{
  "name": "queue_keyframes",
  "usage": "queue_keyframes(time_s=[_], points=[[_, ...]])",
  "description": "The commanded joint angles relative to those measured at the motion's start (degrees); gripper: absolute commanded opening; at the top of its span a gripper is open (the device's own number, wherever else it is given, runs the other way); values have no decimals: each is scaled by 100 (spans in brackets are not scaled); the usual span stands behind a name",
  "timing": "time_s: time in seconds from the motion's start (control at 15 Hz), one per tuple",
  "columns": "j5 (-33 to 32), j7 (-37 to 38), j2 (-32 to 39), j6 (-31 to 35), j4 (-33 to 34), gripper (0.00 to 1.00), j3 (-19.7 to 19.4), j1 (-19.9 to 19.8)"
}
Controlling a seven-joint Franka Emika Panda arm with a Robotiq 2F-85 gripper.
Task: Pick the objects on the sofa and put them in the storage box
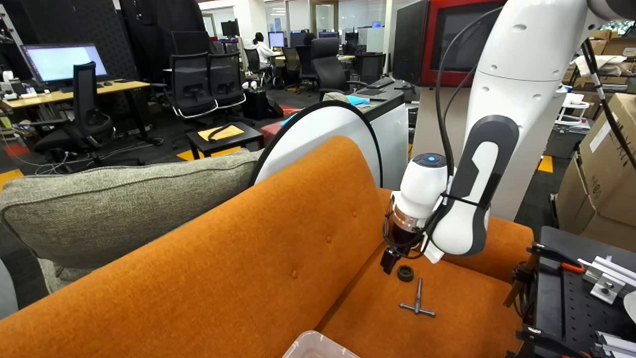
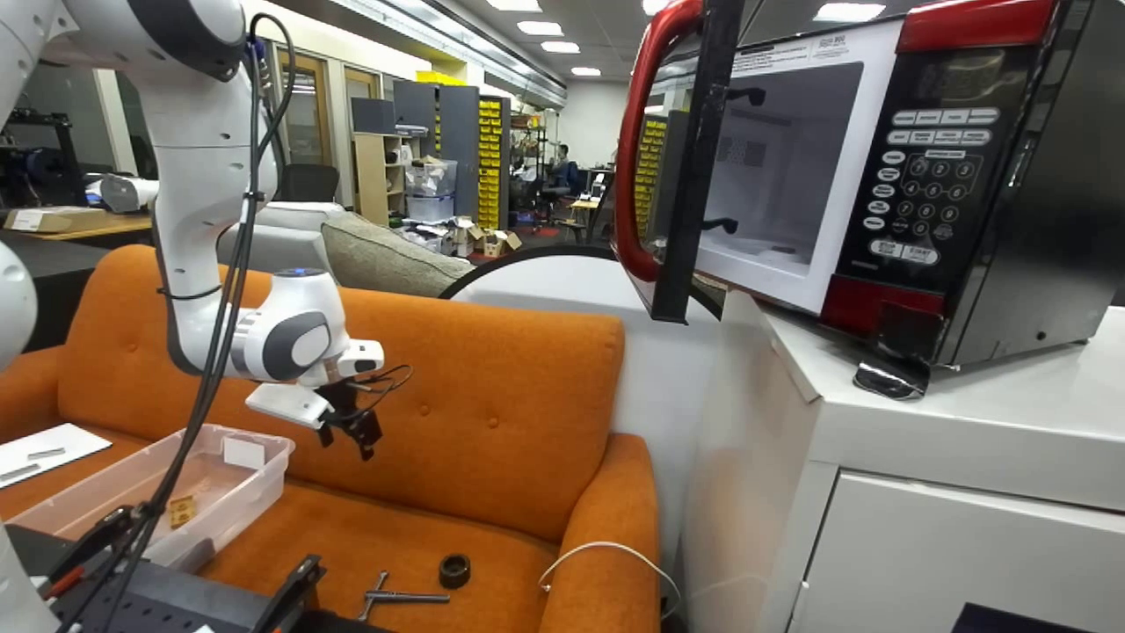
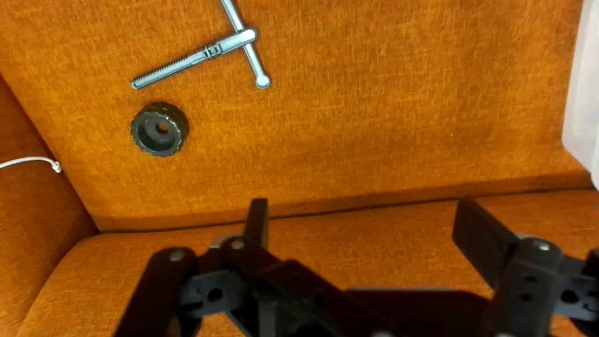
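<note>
The white arm [image 1: 516, 84] makes a long downward slant over the orange sofa [image 2: 492, 369], with black cables [image 2: 228, 316] alongside it. Low down there is a sharp bend, and the wrist [image 1: 422, 186] is set so that the fingers [image 3: 256, 220] point toward the seat [image 1: 472, 298] with a slight tilt. In both exterior views they hover in front of the backrest [image 1: 278, 238], raised above the seat. The wrist view shows them spread wide, a broad gap between the tips, with orange cloth showing through it.

A metal T-shaped tool [image 3: 210, 51] lies flat on the seat. Near the end of its shaft, but apart from it, is a round black knob [image 3: 149, 126] with its hollow face up and a small hole in the middle. Both pieces are apart from the fingers.

Farther along the same seat stands the clear plastic box [image 2: 237, 510], upright, with a small yellow thing [image 2: 182, 511] showing in it. A thin white cord [image 2: 606, 544] curves over the armrest [image 2: 615, 483].
</note>
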Motion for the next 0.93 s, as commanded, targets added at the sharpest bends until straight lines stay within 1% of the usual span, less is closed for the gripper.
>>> queue_keyframes(time_s=[0.0, 0.13, 0.33, 0.47, 0.53, 0.73, 0.87], points=[[-188, -427, 144, -349, 462, 100, 295, -856], [-266, -608, 313, -542, 763, 100, 145, -1047], [-182, -598, 639, -715, 1209, 100, 88, -1369], [-105, -565, 889, -744, 1511, 100, 207, -1641], [-78, -543, 1010, -782, 1644, 100, 230, -1715], [48, -480, 1453, -859, 2071, 100, 460, -2045], [94, -341, 1809, -853, 2387, 100, 394, -2019]])
